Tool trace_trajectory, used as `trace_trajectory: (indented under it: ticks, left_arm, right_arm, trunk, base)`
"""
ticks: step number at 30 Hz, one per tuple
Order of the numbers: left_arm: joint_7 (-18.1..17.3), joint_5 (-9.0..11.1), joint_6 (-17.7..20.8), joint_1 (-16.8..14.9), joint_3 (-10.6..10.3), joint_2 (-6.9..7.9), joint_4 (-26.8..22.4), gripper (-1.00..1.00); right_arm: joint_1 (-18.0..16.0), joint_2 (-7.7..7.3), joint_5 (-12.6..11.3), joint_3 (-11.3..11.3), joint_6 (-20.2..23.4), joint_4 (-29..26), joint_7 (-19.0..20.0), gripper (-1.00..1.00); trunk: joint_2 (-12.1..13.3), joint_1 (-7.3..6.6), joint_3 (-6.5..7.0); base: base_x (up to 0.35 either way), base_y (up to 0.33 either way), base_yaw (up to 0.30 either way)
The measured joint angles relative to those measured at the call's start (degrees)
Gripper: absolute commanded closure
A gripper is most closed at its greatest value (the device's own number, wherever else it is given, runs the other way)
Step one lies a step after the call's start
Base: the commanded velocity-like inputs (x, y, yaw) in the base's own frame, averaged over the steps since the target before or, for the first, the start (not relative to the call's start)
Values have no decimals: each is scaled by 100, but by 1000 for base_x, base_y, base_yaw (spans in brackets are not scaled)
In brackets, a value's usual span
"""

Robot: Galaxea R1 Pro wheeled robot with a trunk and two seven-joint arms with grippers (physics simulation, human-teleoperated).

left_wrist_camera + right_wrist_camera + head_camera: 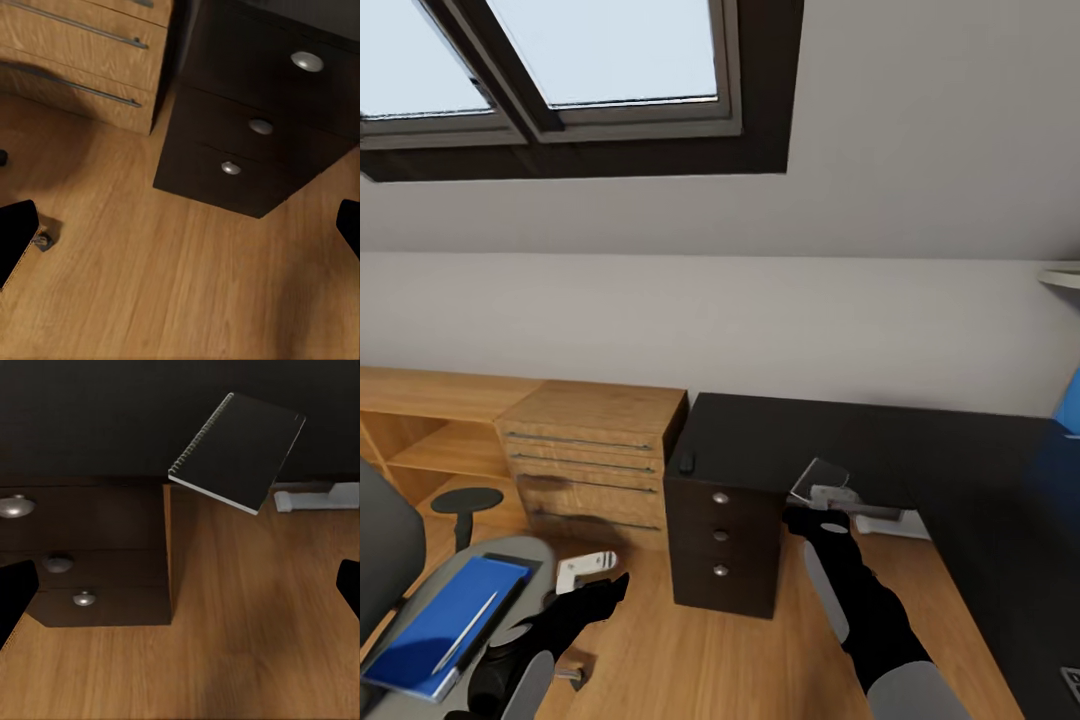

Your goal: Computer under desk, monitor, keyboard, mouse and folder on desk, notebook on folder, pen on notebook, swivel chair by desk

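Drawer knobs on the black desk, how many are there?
3. The top knob, the middle knob and the bottom knob sit in one column on the desk drawer unit's front.

black desk point(920, 440), blue folder point(445, 625), black notebook point(238, 450)

Even, soft simulator lighting, moderately bright. Daylight enters from the skylight point(600, 60) at top, blown out to pale white. The white wall point(760, 330) is evenly lit. The glossy black desk point(920, 450) reads very dark, detail lost, faint sheen only. Soft diffuse shadows lie on the wooden floor point(187, 285) beside the drawer unit point(262, 127); its knobs catch small highlights. Renders are slightly soft with no motion blur. Head view shows wide-angle stretch toward the edges. Wrist views are dimmer and warm-toned.
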Motion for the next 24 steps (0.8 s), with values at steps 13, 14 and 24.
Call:
trace_trajectory:
  ticks: [13, 14, 24]
  left_arm:
    - [20, 2, 1, 1, -1, -6, 16, -100]
    - [20, 2, 1, 1, -1, -11, 39, -100]
    - [21, 2, 1, -1, -157, -19, 118, -100]
  right_arm:
    - [24, 6, 5, 70, -106, 9, 1, -100]
    - [24, 9, 5, 81, -107, 11, 1, -100]
    - [36, 35, -1, 390, -108, 18, 2, -100]
  trunk:
    - [0, 0, 0]
    - [0, 0, 0]
    - [0, 2, -5]
  base:
    - [324, 0, 255]
    - [325, 0, 255]
    - [275, 0, 66]
